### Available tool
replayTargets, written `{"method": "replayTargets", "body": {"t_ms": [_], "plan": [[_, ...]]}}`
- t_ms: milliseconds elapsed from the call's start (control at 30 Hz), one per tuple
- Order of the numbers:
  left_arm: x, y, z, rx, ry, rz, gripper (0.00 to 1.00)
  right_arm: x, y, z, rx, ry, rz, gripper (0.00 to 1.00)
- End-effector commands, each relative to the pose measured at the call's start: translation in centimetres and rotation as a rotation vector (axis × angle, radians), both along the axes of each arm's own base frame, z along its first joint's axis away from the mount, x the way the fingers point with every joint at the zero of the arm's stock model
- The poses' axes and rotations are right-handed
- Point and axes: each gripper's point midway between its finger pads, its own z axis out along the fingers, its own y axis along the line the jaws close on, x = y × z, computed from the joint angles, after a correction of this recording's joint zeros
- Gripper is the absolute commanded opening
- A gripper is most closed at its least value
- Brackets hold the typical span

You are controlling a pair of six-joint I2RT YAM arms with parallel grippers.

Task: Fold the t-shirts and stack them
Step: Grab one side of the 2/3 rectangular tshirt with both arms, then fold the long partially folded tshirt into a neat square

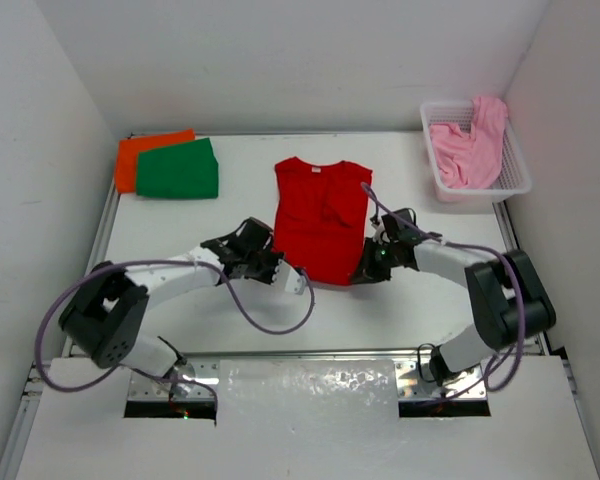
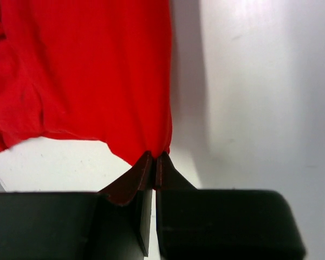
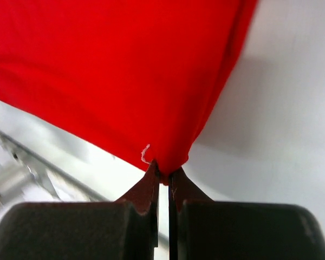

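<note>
Your left gripper (image 2: 155, 158) and right gripper (image 3: 163, 173) each have jaws clamped on a hem corner of the red shirt (image 1: 322, 225); likely to fold it toward the collar.

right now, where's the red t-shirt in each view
Top external: the red t-shirt lies mid-table, collar at the far end.
Left wrist: it fills the upper left, with a hem corner pinched in the left fingers.
Right wrist: it fills the top, with a hem corner pinched in the right fingers.
Shared landmark: the white table beneath it.
</note>
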Motion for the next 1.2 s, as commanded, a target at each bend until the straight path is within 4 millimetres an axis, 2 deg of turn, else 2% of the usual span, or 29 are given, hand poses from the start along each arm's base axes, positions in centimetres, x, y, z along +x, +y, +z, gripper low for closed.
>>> {"method": "replayTargets", "body": {"t_ms": [0,33,100,133,167,200,267,300,367,400,533,600,633,667,700,733,767,800,833,933,967,1000,1033,1067,1100,1133,1167], "plan": [[-4.5,0.8,0.1,0.032,0.092,0.034,0.0,-3.9,-0.9,0.7,-0.033,0.012,0.105,0.0],[-5.5,0.7,0.7,0.026,0.091,0.026,0.0,-4.7,-0.8,0.9,-0.047,0.002,0.134,0.0],[-8.2,1.4,0.3,0.056,0.158,0.031,0.0,-6.9,-1.5,1.5,-0.101,0.001,0.189,0.0],[-9.4,0.9,1.0,0.044,0.157,0.006,0.0,-7.9,-1.5,1.6,-0.132,-0.005,0.223,0.0],[-10.8,1.3,1.0,0.054,0.202,0.031,0.0,-9.8,-2.1,1.3,-0.155,0.04,0.241,0.0],[-11.7,1.2,1.4,0.049,0.216,0.029,0.0,-10.4,-2.1,2.2,-0.146,0.006,0.247,0.0],[-13.9,1.2,2.6,0.035,0.256,0.033,0.0,-12.9,-2.6,2.1,-0.164,0.035,0.248,0.0],[-15.6,1.3,3.3,0.031,0.29,0.017,0.0,-13.9,-2.9,2.7,-0.165,0.012,0.24,0.0],[-17.1,0.6,4.8,-0.005,0.321,-0.014,0.0,-14.7,-3.1,3.4,-0.159,-0.01,0.231,0.0],[-18.3,0.0,5.6,-0.035,0.344,-0.045,0.0,-15.0,-2.8,4.3,-0.129,-0.053,0.239,0.0],[-19.5,-1.5,8.5,-0.119,0.417,-0.013,0.0,-15.4,-2.6,7.0,-0.081,-0.094,0.211,0.0],[-18.7,-2.3,10.4,-0.18,0.427,0.047,0.0,-14.5,-2.4,8.8,-0.085,-0.135,0.2,0.0],[-18.3,-2.4,10.9,-0.202,0.445,0.079,0.0,-14.4,-2.6,8.8,-0.11,-0.117,0.213,0.0],[-17.9,-2.9,12.2,-0.246,0.465,0.084,0.0,-13.3,-2.3,10.2,-0.119,-0.157,0.211,0.0],[-16.1,-2.3,12.3,-0.267,0.482,0.163,0.0,-12.6,-2.3,10.1,-0.15,-0.139,0.211,0.0],[-15.1,-2.6,13.3,-0.305,0.497,0.19,0.0,-11.4,-2.0,11.3,-0.153,-0.178,0.219,0.0],[-13.2,-1.8,13.4,-0.32,0.495,0.263,0.0,-10.6,-1.9,11.5,-0.163,-0.182,0.219,0.0],[-12.3,-1.7,13.0,-0.306,0.507,0.295,0.0,-9.4,-1.9,11.9,-0.15,-0.18,0.197,0.0],[-11.4,-1.5,13.3,-0.311,0.502,0.323,0.0,-7.9,-1.4,12.2,-0.135,-0.188,0.199,0.0],[-6.9,-0.4,14.6,-0.379,0.444,0.45,0.0,-3.5,-1.2,13.3,-0.082,-0.22,0.149,0.0],[-5.9,-0.1,15.0,-0.394,0.426,0.477,0.0,-2.0,-1.7,13.5,-0.087,-0.227,0.117,0.0],[-4.5,-0.1,14.8,-0.403,0.413,0.504,0.0,-0.2,-1.5,14.9,-0.075,-0.276,0.115,0.0],[-2.7,0.7,15.4,-0.426,0.381,0.552,0.0,1.0,-1.4,14.3,-0.085,-0.254,0.115,0.0],[-1.5,0.8,15.1,-0.433,0.383,0.586,0.0,2.1,-1.5,14.3,-0.093,-0.256,0.108,0.0],[-0.2,0.7,15.6,-0.464,0.367,0.605,0.0,3.6,-1.2,15.5,-0.094,-0.293,0.112,0.0],[1.2,1.1,16.3,-0.485,0.342,0.63,0.0,4.5,-1.1,14.5,-0.107,-0.262,0.117,0.0],[2.3,0.9,16.0,-0.486,0.339,0.645,0.0,5.3,-1.3,14.3,-0.115,-0.256,0.109,0.0]]}}
